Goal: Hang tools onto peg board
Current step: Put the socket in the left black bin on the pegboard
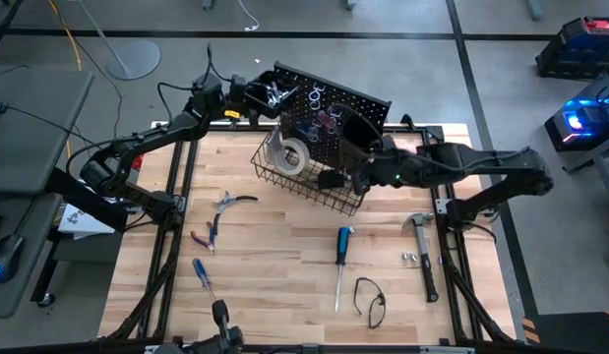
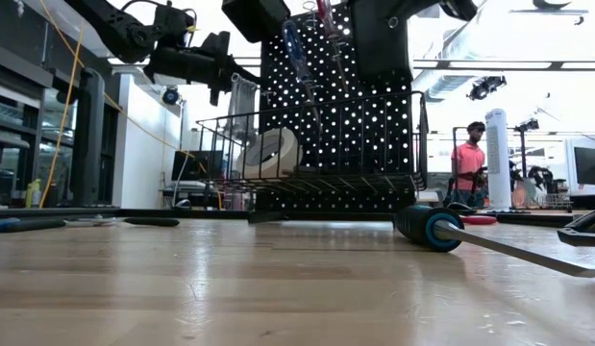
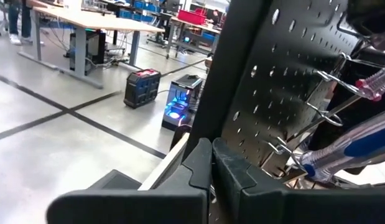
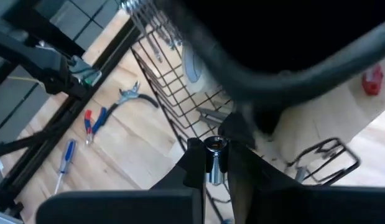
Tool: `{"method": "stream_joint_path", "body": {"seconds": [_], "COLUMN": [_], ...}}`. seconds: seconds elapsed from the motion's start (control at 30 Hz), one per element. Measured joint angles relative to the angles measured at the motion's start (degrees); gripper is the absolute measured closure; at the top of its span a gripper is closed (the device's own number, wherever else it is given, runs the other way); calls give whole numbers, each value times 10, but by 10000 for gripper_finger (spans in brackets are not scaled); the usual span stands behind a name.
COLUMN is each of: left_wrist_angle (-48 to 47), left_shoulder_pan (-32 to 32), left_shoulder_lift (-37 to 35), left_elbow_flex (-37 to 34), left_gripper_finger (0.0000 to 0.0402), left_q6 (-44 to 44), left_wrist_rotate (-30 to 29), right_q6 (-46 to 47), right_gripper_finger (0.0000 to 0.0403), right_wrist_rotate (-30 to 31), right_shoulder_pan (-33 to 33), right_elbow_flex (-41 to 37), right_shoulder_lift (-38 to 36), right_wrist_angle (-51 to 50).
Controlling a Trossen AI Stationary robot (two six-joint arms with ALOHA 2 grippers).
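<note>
Care was needed: the right gripper [image 4: 212, 163], clamped on a silver metal tool [image 4: 212, 160], hovered by the black wire basket [image 1: 284, 175]; the left gripper [image 3: 212, 163] was closed, empty, beside the black peg board [image 3: 276, 81].

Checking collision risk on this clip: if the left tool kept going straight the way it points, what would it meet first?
Probably the peg board: the shut left tool sits at its near edge, aimed along its holed face toward the hooks. Depth is unclear, so it might only graze the board.

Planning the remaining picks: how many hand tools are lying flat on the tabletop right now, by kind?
Screwdrivers: 2
Pliers: 2
Hammer: 1
Total: 5
</note>
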Motion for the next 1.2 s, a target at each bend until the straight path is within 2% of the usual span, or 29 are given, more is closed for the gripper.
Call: {"method": "stream_joint_path", "body": {"seconds": [0.37, 0.57, 0.7, 0.97, 1.2], "left_wrist_angle": [2, 4, 4, 4, 5], "left_shoulder_pan": [1, 2, 2, 2, 2], "left_shoulder_lift": [0, 0, 0, 0, 0], "left_elbow_flex": [0, 0, 0, 0, 0], "left_gripper_finger": [401, 401, 401, 401, 401], "left_q6": [-3, -2, -2, -2, -2], "left_wrist_rotate": [0, 0, -1, -3, -3], "right_q6": [-37, -58, -58, -21, -56], "right_gripper_finger": [382, 382, 382, 382, 382], "right_wrist_rotate": [-6, 15, 27, -25, -61], "right_shoulder_pan": [-15, -15, -16, -15, -15], "right_elbow_flex": [0, 0, 0, 0, 20], "right_shoulder_lift": [-34, -74, -88, -65, -74], "right_wrist_angle": [18, 79, 86, 36, 119]}}
